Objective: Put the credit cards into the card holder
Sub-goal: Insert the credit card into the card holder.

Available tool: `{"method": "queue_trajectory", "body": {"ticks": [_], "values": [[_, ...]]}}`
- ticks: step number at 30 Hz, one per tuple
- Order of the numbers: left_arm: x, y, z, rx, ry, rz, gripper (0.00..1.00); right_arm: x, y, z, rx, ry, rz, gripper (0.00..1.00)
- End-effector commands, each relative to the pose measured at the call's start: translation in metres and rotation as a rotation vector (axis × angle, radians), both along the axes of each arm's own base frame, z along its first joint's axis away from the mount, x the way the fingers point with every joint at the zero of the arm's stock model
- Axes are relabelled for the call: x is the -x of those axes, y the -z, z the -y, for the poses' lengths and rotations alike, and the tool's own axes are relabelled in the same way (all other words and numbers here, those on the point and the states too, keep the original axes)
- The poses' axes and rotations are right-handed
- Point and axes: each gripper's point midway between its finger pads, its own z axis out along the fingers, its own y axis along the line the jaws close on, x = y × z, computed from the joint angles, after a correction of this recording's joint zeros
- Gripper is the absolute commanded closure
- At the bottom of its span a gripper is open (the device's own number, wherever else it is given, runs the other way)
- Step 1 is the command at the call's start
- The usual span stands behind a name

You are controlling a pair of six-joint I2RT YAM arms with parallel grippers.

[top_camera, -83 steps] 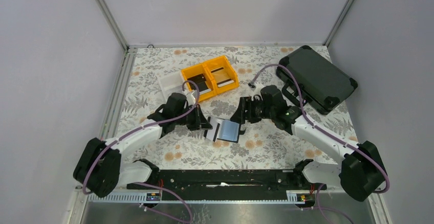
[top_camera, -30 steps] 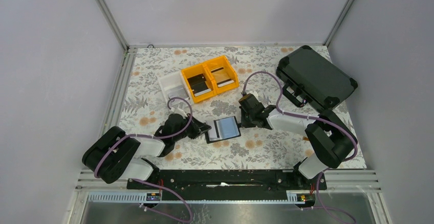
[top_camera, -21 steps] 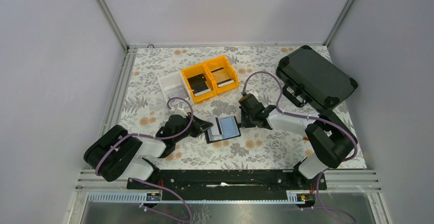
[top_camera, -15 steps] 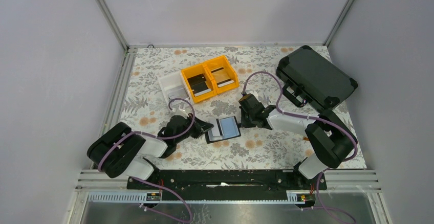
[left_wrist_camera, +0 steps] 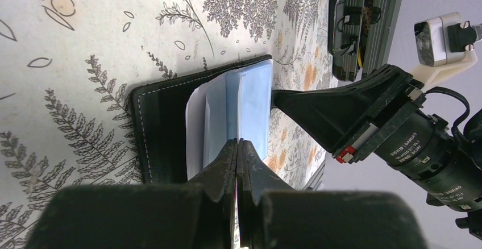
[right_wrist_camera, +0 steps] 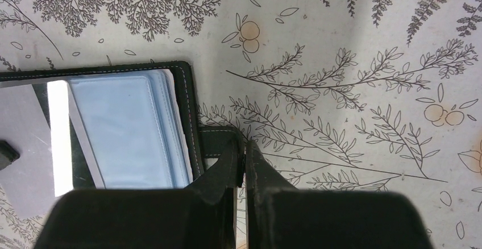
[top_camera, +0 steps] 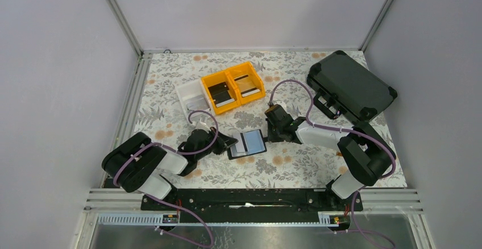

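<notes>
Top view: the card holder [top_camera: 250, 144] lies open at mid-worktop, its long axis running roughly 8 to 2 o'clock. The left hand [top_camera: 226, 142] sits at its 9 o'clock end and the right hand [top_camera: 270, 132] at its 2 o'clock corner. One credit card is at the holder, at the left hand's fingertips; the others that can be seen lie in the yellow bins [top_camera: 232, 83], at 11 o'clock from the holder. Both hands are about equally near them, the left perhaps nearer. A black hard case [top_camera: 349, 87] is far off at 2 o'clock.

Left wrist view: the left hand [left_wrist_camera: 237, 145] has its fingers pressed together over the card holder [left_wrist_camera: 159, 129], tips at the blue pockets. Whether a thin card is pinched, I cannot tell. The right hand [left_wrist_camera: 278, 96] meets the holder's far edge. White lettering on its motor is too small to read surely.

Right wrist view: the right hand [right_wrist_camera: 245, 149] is closed on the tab [right_wrist_camera: 216, 144] of the card holder [right_wrist_camera: 131, 129], pinning it. No brand shows.
</notes>
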Motion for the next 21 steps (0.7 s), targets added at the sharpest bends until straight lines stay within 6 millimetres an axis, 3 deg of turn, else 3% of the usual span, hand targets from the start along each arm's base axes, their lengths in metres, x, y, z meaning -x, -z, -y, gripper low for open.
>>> {"method": "queue_trajectory", "body": {"ticks": [1, 21], "values": [[-0.009, -0.011, 0.004, 0.028, -0.023, 0.050, 1.00, -0.011, -0.009, -0.009, -0.020, 0.009, 0.037, 1.00], [-0.005, -0.001, 0.005, -0.029, 0.012, 0.047, 1.00, -0.011, -0.008, -0.008, -0.016, 0.010, 0.035, 1.00]]}}
